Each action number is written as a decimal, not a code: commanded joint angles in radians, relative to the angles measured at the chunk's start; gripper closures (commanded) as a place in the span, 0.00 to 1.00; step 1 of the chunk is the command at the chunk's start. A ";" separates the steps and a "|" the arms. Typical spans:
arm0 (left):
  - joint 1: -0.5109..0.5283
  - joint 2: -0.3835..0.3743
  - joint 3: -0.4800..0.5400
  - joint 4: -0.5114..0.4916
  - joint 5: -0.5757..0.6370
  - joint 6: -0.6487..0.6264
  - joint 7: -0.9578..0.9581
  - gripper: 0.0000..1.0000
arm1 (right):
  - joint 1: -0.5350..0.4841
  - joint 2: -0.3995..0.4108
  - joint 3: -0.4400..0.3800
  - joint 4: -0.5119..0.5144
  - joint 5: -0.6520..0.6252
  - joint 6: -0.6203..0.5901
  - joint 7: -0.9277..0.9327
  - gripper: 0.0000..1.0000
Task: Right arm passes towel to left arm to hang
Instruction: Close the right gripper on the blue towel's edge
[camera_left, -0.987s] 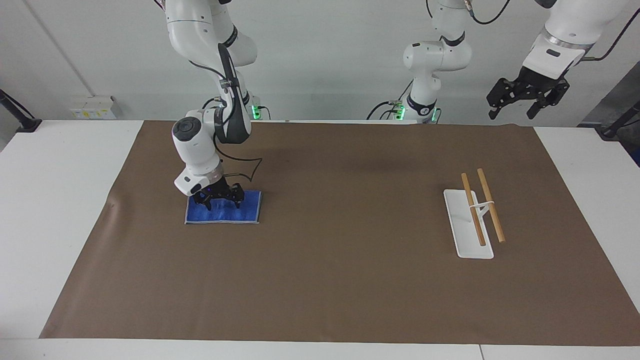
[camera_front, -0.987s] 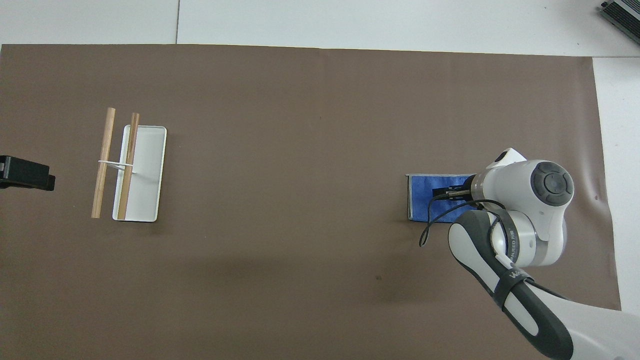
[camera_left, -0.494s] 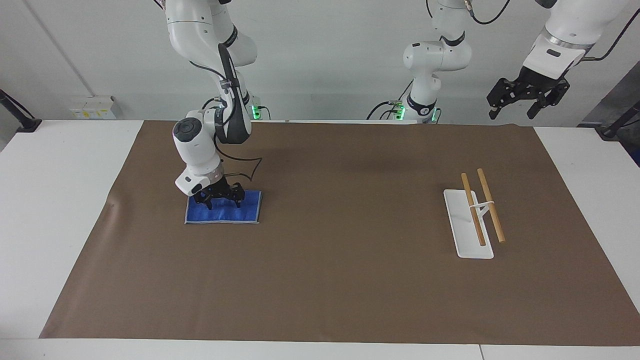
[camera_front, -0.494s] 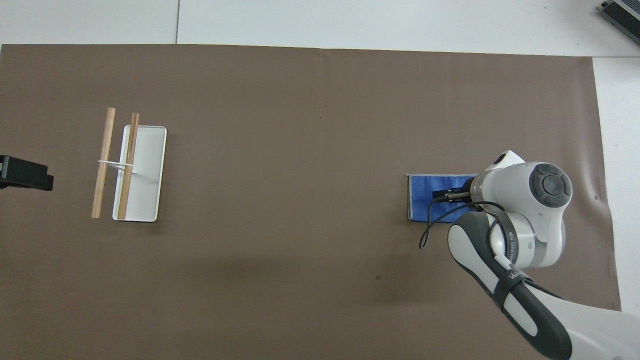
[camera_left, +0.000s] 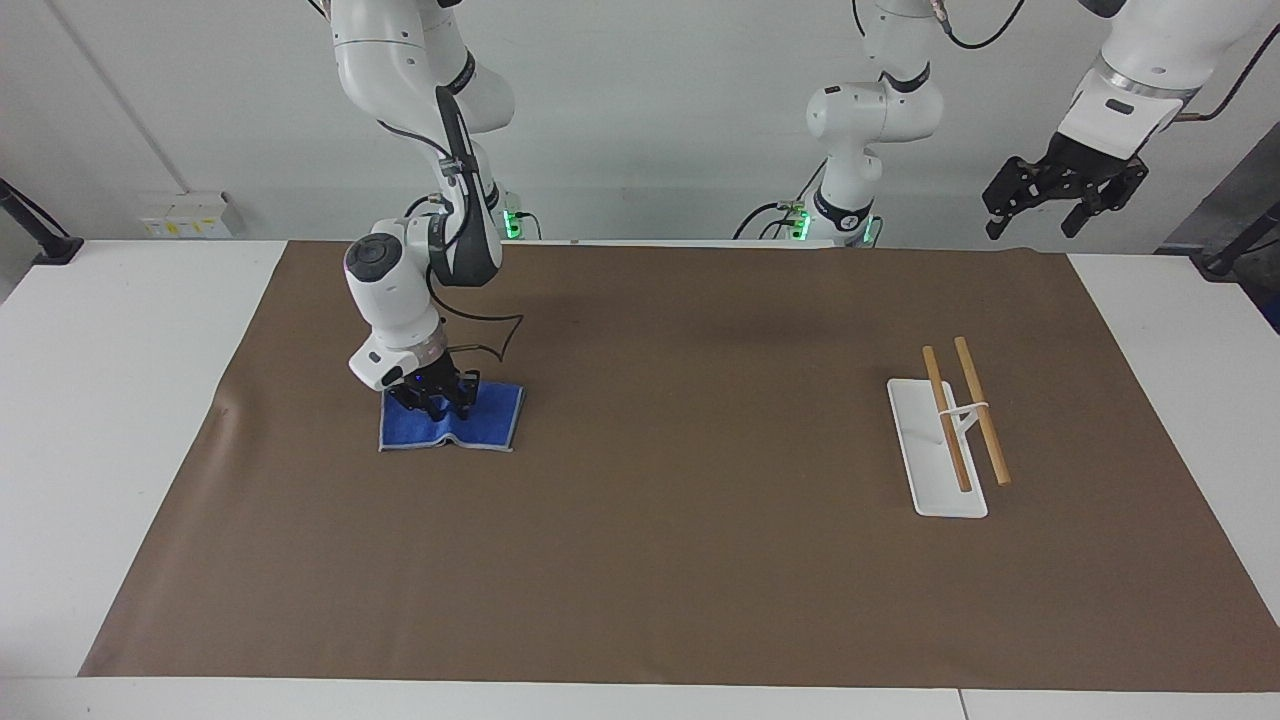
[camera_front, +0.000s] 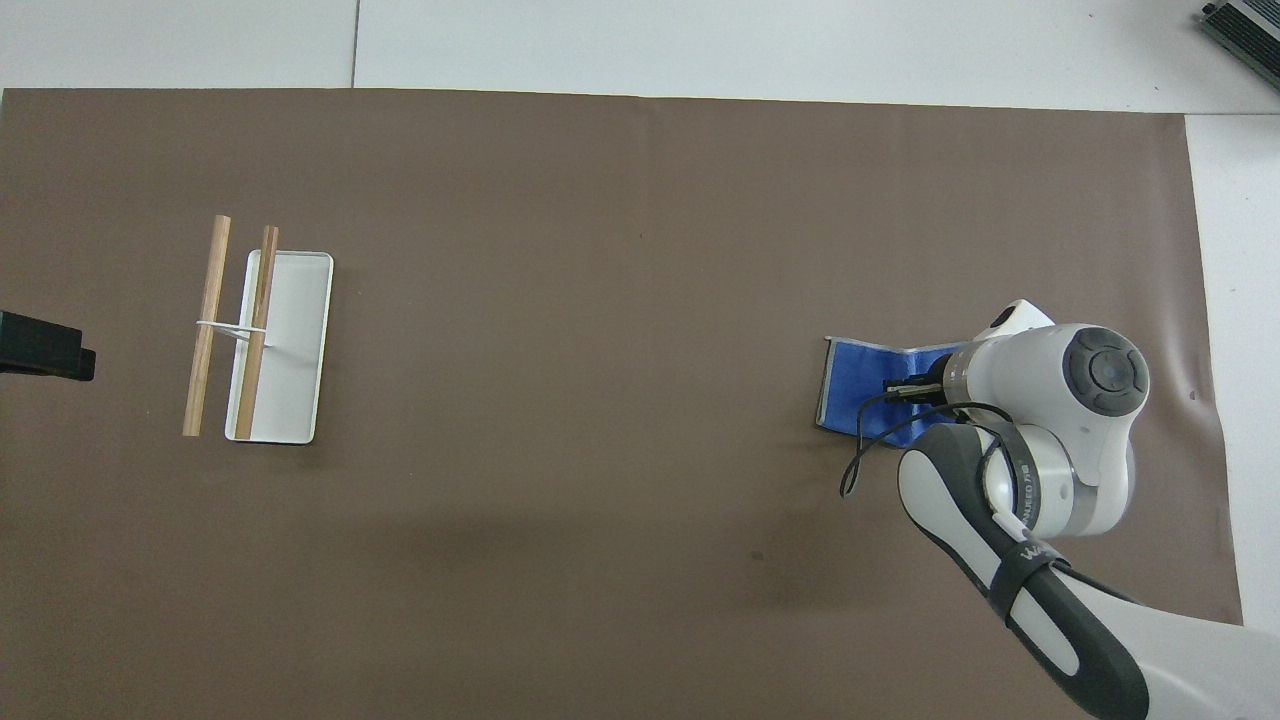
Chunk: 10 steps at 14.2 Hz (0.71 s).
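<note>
You can see a big white table (camera_left: 120, 420) with a wide brown mat (camera_left: 680, 560) spread on top of it.

Your right arm (camera_left: 410, 190) bends down to the mat at its own end of the table. Your left arm (camera_left: 1130, 60) waits high up in the air at the other end.

The rack (camera_left: 950, 435) sits on the mat at the left arm's end of the table. It has a flat white base and two wooden bars held up on a thin white post. The bars lie side by side.

The towel (camera_left: 490, 420) is blue with a pale edge. It lies on the mat at the right arm's end, well apart from the rack. The part of it nearest the robots is bunched up where it is being grabbed, and the rest lies on the mat. One edge looks a little lifted and folded.

The right gripper (camera_left: 437, 400) is down on the towel. Its jaws are half open and closing on a bit of the blue cloth between them. From above, the white wrist hides most of this, and you only see the towel (camera_front: 860, 385) poking out from under it.

The left gripper (camera_left: 1062, 195) hangs in the air at its own end of the mat. Its jaws are spread apart and nothing is in them. From above, only its dark tip (camera_front: 40, 345) shows at the side
</note>
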 joint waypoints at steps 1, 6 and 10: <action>0.004 -0.029 0.001 -0.030 -0.009 -0.005 -0.008 0.00 | -0.006 -0.007 0.005 -0.027 0.024 0.021 0.006 1.00; 0.004 -0.029 0.001 -0.030 -0.009 -0.005 -0.008 0.00 | -0.006 -0.007 0.007 0.093 0.028 -0.121 0.003 1.00; 0.002 -0.029 0.000 -0.030 -0.009 -0.005 -0.008 0.00 | -0.001 -0.008 0.057 0.239 0.121 -0.216 0.003 1.00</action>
